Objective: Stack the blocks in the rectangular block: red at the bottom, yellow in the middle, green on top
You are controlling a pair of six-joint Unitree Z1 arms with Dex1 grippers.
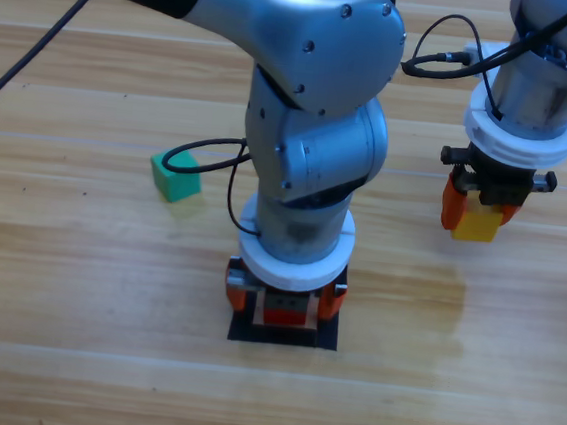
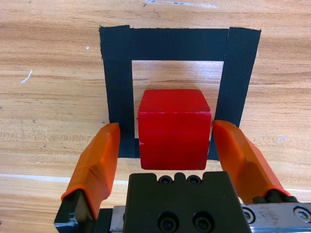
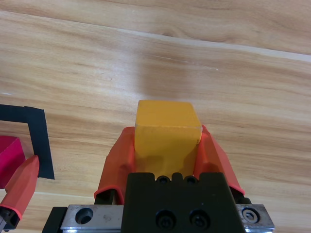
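Sitting low-centre inside the rectangular block (image 2: 238, 73), red (image 2: 174, 128) lies between the spread left gripper (image 2: 170, 145), while the right gripper (image 1: 479, 213), upper right, clamps yellow (image 1: 476, 225).

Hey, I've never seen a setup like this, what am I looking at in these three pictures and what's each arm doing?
These are two grey robot arms at a wooden table. One picture looks down from above; the other two come from cameras on each arm's wrist. The left gripper sits low over a square of black tape, its orange fingers open either side of a red cube resting within the square, just inside its near edge. The right gripper is shut on a yellow cube, off to the right. A green cube lies alone on the table.
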